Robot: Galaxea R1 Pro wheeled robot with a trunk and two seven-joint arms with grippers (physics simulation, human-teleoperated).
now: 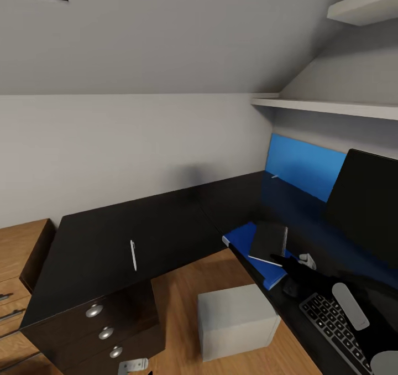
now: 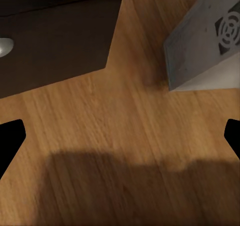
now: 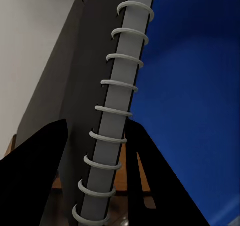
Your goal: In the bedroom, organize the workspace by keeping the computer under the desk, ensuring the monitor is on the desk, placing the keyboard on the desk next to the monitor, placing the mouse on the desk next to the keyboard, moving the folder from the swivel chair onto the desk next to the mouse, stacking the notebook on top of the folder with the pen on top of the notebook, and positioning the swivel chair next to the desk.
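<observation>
Looking down over the room, we see a long black L-shaped bench set into a corner under a sloped grey ceiling, with a wooden floor below and two white wall shelves above its right wing. A light wooden cabinet stands against its left end.

We count three round silver knobs on the bench's drawers, one pen lying alone on the left wing, one blue folder on the right wing at the front edge, one notebook partly over the folder, one monitor behind them, one keyboard nearer us, and one grey computer on the floor under the bench's inner corner.

Our right claw is at the notebook; in the right wrist view its two black fingers straddle the spiral-bound spine, closed about it with the notebook tilted up off the folder.

Our left claw hangs over bare floor near the computer, its fingertips wide apart and holding nothing.
</observation>
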